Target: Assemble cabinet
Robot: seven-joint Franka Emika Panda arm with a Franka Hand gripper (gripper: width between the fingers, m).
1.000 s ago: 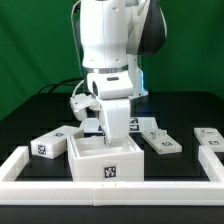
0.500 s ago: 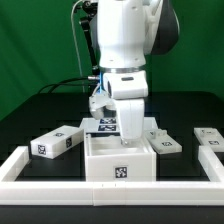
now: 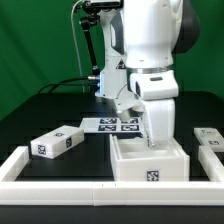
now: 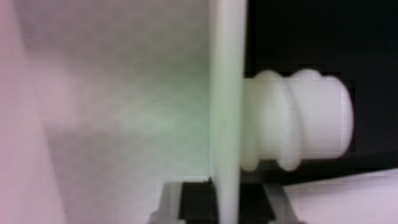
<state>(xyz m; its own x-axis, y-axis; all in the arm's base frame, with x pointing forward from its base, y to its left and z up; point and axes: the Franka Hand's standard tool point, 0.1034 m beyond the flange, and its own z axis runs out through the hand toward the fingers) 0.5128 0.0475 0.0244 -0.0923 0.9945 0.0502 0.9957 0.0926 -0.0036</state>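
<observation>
The white open box body (image 3: 150,162) of the cabinet sits on the black table near the front rail, right of centre in the exterior view, with a tag on its front face. My gripper (image 3: 152,141) reaches down into it and is shut on its back wall. In the wrist view the thin wall edge (image 4: 228,100) runs between my dark fingers (image 4: 187,203), with a ribbed white knob (image 4: 299,118) beside it. A long white panel piece (image 3: 57,142) with tags lies at the exterior view's left. White blocks (image 3: 211,138) lie at the right.
The marker board (image 3: 114,125) lies flat behind the box. A long white border rail (image 3: 60,185) runs along the table's front, with side rails at both ends. A green backdrop stands behind the table.
The arm and the box body it grips have slid toward the exterior view's right along the front rail. The marker board now shows mostly; the blocks behind the box are covered.
</observation>
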